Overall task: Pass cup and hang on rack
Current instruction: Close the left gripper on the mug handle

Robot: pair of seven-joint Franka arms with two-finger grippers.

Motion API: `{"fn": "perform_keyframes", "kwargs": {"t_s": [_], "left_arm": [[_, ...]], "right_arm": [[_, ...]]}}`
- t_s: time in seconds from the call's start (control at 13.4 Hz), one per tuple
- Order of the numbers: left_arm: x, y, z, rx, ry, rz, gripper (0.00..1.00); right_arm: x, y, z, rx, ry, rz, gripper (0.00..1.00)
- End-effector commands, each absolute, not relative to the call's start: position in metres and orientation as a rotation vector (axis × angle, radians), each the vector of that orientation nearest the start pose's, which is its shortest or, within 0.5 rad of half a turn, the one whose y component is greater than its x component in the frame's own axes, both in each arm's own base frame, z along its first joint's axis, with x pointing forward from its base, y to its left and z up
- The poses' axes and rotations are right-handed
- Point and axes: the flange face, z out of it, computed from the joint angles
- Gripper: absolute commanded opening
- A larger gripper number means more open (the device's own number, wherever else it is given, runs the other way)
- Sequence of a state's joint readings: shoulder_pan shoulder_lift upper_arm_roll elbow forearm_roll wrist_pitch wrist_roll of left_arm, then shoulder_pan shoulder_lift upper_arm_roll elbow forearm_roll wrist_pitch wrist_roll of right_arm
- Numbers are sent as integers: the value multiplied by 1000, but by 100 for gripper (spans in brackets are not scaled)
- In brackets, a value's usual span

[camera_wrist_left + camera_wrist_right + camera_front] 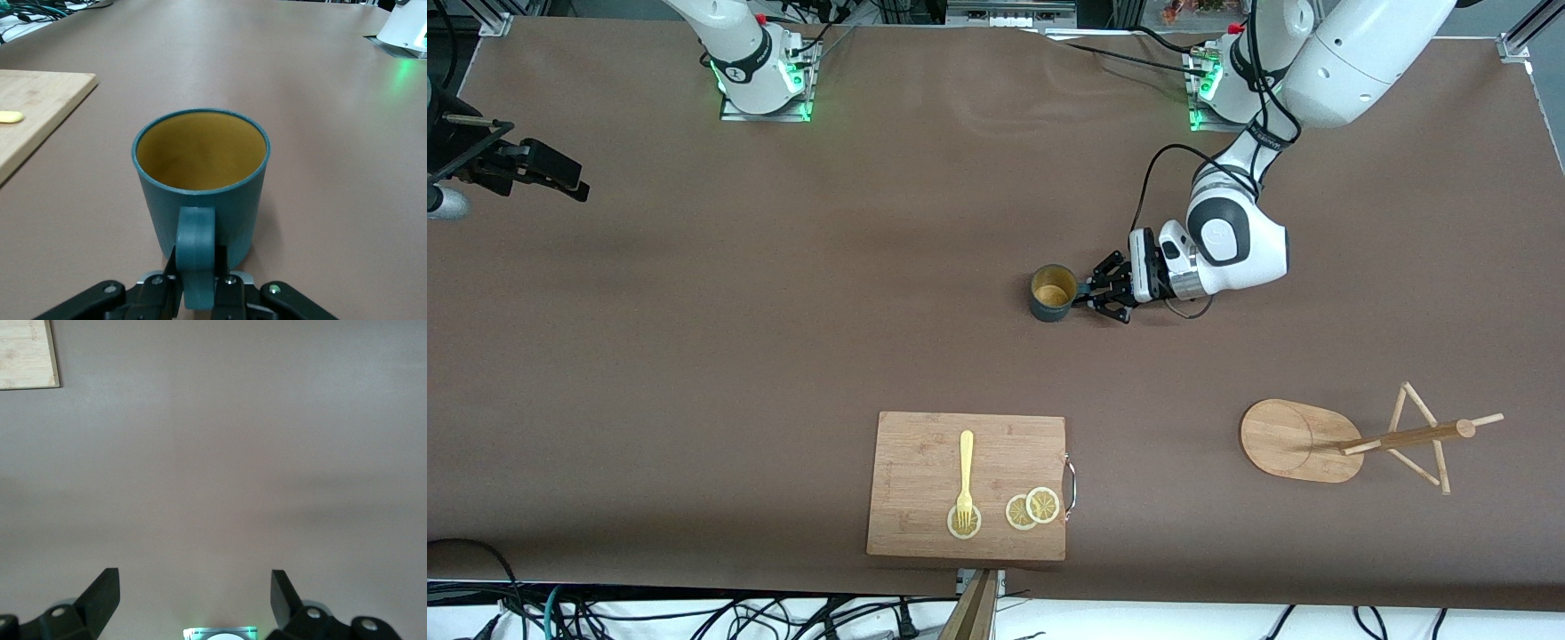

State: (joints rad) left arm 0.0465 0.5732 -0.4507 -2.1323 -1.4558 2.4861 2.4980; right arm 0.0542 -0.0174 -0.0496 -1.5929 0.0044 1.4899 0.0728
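The cup (1053, 292) is seen upright on the brown table (783, 338), about midway across it and toward the left arm's end, with its yellowish inside facing up. Its small handle (195, 257) is turned toward the left gripper (1096, 295), which is held low and level beside the cup. In the left wrist view the fingers (225, 293) are closed on that handle, one on each side of it, while the cup's base is resting on the table.

The rack (1352, 437) is placed nearer to the front camera than the cup and farther toward the left arm's end of the table. It stands on its oval base (1294, 440), with the post and thin pegs carried above it. No cup is hung on it.

A bamboo cutting board (969, 484) lies near the table's front edge, nearer to the camera than the cup. A yellow fork (965, 480) and three lemon slices (1032, 508) are laid on it.

The right gripper (195, 600) is held up over bare table at the right arm's end, waiting, and its fingers are spread wide apart with nothing between them.
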Motion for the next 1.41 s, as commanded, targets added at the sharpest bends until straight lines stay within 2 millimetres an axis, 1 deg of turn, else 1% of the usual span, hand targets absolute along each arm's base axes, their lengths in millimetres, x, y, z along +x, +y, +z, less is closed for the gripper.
{"fn": "perform_keyframes", "kwargs": {"t_s": [0.0, 0.07, 0.15, 0.3, 0.45, 0.6, 0.67, 0.82, 0.89, 0.97, 1.19, 1.34], "left_arm": [[516, -207, 169, 1718, -1592, 942, 0], [521, -194, 175, 1743, -1580, 953, 0], [523, -188, 180, 1744, -1593, 959, 0], [533, -161, 183, 1751, -1603, 946, 0], [543, -128, 186, 1743, -1613, 904, 0], [550, -98, 190, 1731, -1607, 814, 0], [560, -73, 198, 1733, -1612, 779, 0], [568, -36, 211, 1731, -1583, 648, 0], [566, -19, 213, 1745, -1557, 574, 0], [564, -7, 213, 1762, -1530, 531, 0], [556, 28, 211, 1774, -1471, 501, 0], [550, 56, 211, 1800, -1442, 470, 0]], "right_arm": [[542, 3, 622, -3140, 101, 142, 100], [542, 3, 623, -3138, 103, 140, 100], [542, 4, 623, -3137, 103, 140, 100], [542, 4, 622, -3135, 103, 142, 100], [542, 6, 623, -3134, 98, 140, 100], [542, 6, 623, -3134, 98, 140, 100], [542, 6, 623, -3134, 98, 140, 100], [542, 6, 623, -3134, 98, 140, 100], [541, 6, 623, -3134, 98, 142, 100], [541, 6, 623, -3134, 96, 142, 100], [541, 6, 623, -3134, 96, 142, 100], [541, 5, 623, -3134, 98, 142, 100]]}}
